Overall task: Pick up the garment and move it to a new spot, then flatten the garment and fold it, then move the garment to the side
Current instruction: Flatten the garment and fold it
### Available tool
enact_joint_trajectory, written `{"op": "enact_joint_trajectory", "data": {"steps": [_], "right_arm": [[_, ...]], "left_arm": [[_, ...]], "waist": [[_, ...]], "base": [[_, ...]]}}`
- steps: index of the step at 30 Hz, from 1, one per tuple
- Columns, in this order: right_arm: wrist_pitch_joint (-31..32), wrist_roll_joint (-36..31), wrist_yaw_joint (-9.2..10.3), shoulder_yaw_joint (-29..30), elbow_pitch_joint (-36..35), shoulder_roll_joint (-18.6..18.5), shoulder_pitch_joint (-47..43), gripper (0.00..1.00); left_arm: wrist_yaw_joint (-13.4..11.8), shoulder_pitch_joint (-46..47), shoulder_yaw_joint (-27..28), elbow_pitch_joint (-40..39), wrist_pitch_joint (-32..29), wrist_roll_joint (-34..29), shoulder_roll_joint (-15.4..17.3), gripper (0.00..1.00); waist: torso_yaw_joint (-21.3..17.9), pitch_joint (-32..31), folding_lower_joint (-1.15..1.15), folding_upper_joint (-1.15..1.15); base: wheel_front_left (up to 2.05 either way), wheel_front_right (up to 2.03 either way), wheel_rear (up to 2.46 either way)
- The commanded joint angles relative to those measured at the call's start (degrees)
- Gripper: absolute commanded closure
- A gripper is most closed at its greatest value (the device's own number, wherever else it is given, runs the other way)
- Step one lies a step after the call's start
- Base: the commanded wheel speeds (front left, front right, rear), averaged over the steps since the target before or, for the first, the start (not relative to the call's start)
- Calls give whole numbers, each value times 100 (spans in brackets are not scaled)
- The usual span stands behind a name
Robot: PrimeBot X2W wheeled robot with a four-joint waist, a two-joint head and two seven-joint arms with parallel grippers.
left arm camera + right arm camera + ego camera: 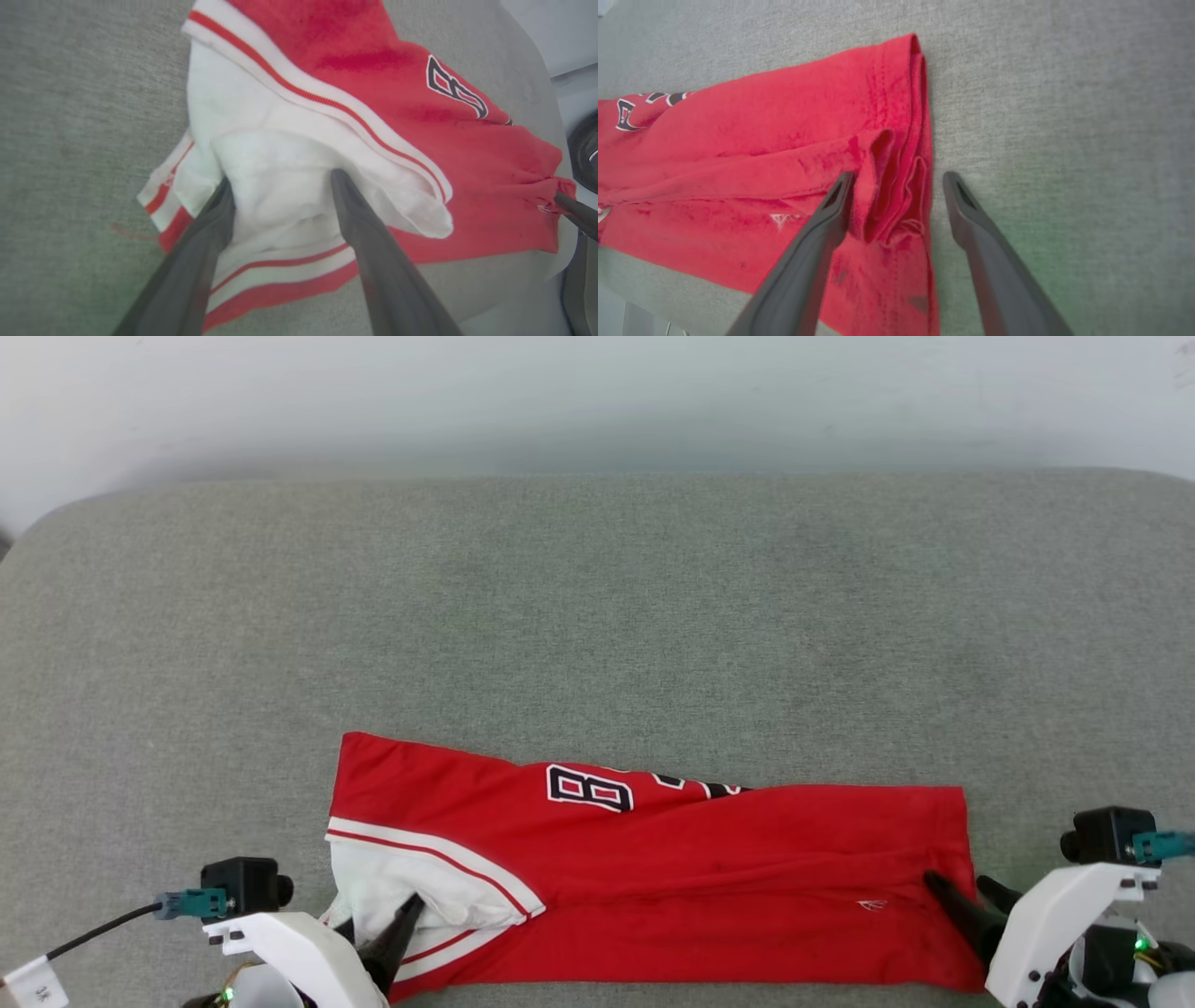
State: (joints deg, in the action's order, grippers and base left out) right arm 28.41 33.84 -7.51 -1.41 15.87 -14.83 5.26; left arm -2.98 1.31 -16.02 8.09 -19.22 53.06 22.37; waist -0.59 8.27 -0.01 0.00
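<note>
The garment point(672, 887), a red jersey with a white sleeve and black numbers, lies folded lengthwise as a long band near the front edge of the grey cushion point(597, 616). My left gripper point(378, 919) stands open over the white sleeve point(275, 186) at the band's left end, its fingers point(359, 219) spread on either side of a fabric bulge. At the right end my right gripper point(962, 891) is open too. One finger point(831, 210) rests on the bunched red hem point(896, 186); the other sits just past the edge on the cushion.
The grey padded surface stretches wide behind and to both sides of the jersey. A pale wall point(597, 401) runs along the back. The cushion's front edge lies close under the garment's near side.
</note>
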Motion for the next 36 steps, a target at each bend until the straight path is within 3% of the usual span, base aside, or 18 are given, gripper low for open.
{"op": "enact_joint_trajectory", "data": {"steps": [1, 8, 13, 19, 28, 36], "right_arm": [[-127, 59, 4, -26, -35, 27, -150, 0], [-597, 74, 3, 160, -760, -170, -245, 0], [-382, 18, 3, 525, -1056, -313, -227, 0], [330, -209, 3, 1190, -1379, -422, -219, 0], [1475, -502, 3, 1629, -1541, -101, -363, 0], [1696, -408, 3, 1483, -976, 262, -295, 0]], "left_arm": [[0, 50, 33, 36, 252, -129, -59, 0], [-314, 174, 112, -228, 1219, -736, -213, 0], [-490, 312, 126, -569, 1698, -1066, -306, 0], [-733, 468, 11, -946, 2435, -1754, -369, 0], [-1017, 583, -211, -1405, 3106, -2705, -213, 0], [-1112, 603, -332, -1812, 3098, -2867, -253, 0]], "waist": [[-36, -41, 1, 0], [-172, -261, 1, 0], [-179, -343, 1, 0], [-54, -436, 1, 0], [404, -240, 1, 0], [836, 97, 1, 0]], "base": [[0, 0, 0], [0, 0, 0], [0, 0, 0], [0, 0, 0], [0, 0, 0], [0, 0, 0]]}}
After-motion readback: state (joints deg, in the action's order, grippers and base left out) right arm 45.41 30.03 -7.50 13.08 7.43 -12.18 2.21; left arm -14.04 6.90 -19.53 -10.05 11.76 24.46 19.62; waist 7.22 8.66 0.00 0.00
